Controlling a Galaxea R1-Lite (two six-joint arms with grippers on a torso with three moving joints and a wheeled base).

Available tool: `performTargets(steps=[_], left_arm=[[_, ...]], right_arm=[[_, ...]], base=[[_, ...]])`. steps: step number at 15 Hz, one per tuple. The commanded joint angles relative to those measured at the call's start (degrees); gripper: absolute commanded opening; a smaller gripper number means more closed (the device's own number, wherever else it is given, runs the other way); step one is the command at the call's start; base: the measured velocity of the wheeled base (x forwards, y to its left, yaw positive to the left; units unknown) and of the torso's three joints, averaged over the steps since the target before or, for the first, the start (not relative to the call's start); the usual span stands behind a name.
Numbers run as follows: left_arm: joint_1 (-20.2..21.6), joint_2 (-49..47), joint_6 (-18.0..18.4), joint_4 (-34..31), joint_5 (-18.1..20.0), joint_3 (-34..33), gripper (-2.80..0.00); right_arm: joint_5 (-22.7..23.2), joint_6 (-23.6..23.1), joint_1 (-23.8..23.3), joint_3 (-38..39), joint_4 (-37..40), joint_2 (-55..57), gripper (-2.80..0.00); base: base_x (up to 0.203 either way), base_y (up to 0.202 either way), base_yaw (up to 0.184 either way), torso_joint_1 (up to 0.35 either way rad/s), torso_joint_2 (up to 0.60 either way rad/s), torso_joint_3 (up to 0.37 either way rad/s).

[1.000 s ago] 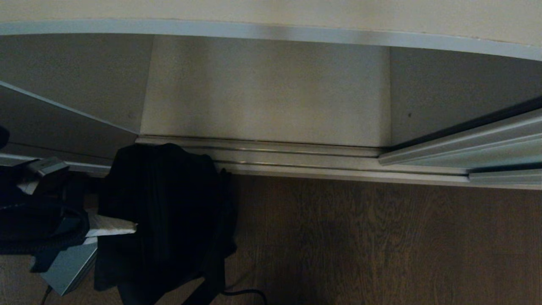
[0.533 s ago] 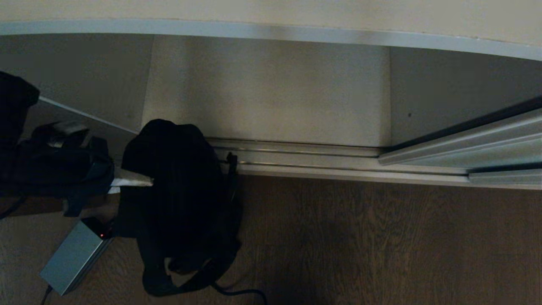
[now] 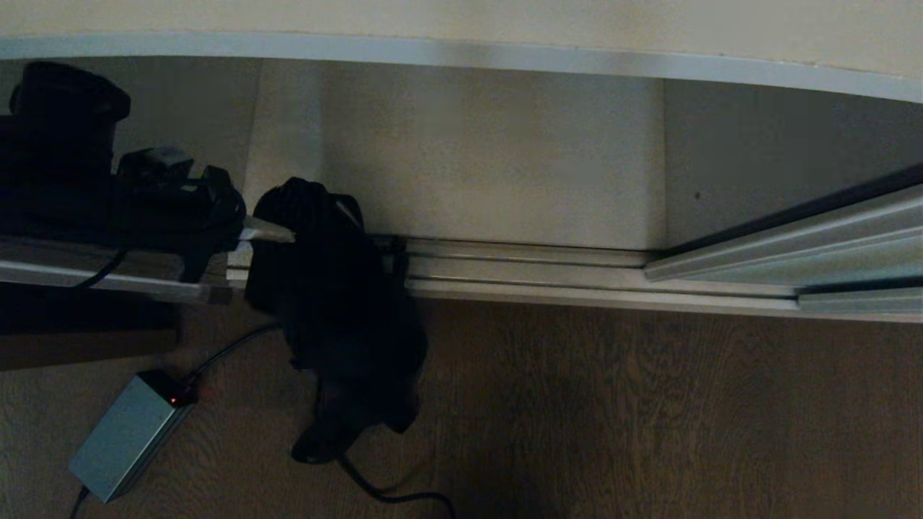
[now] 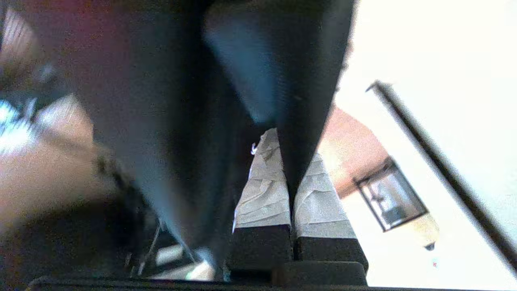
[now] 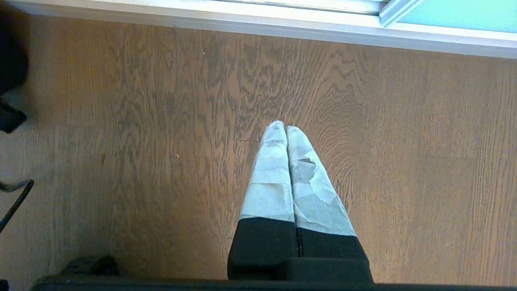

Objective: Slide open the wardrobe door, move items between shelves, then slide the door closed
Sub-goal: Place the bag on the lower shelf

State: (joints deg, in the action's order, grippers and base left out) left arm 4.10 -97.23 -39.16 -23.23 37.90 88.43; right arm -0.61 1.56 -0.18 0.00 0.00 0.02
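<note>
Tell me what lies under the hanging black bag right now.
Under the black bag, held by the shut left gripper, show the metal floor track, the wooden floor and a dark cable. Whatever sits directly beneath its fabric is covered.

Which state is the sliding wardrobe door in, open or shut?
Open. The sliding wardrobe door is pushed to the right, leaving the wardrobe's interior and the floor track exposed. The left hand holds the black bag there.
</note>
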Motion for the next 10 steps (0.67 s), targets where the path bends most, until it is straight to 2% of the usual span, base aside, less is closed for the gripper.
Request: performTargets(steps=[1,5,7,8,10], left_arm=[[-0.8,-5.2,-1.4,1.6,-0.2,6.5,-2.8],[-2.8,-11.5,-2.5,4.6,-0.9,15.9,-2.8],[-4.5,-15.3,-3.6,4.9,-3.4,21.2,-2.8],[-5.5,-17.2,-4.1,6.3,-5.5,22.6,-2.8],[-6.2,-20.0,-4.4,12.3,-6.7,22.8,-2.8]], right_arm=[[0.0,0.0,0.0,0.0,0.0,-0.2,-2.8],[0.0,0.0,0.0,0.1,0.0,-0.2,-2.8],[0.0,0.0,0.0,0.1,0.0,-0.2,-2.8],[0.1,0.0,0.0,0.1,0.0,-0.2,-2.8],[0.0,0.0,0.0,0.0,0.0,-0.2,-2.8]], base=[[0.0,0.0,0.0,0.0,0.0,0.0],[0.0,0.0,0.0,0.0,0.0,0.0],[0.0,0.0,0.0,0.0,0.0,0.0],[0.0,0.0,0.0,0.0,0.0,0.0],[0.0,0.0,0.0,0.0,0.0,0.0]])
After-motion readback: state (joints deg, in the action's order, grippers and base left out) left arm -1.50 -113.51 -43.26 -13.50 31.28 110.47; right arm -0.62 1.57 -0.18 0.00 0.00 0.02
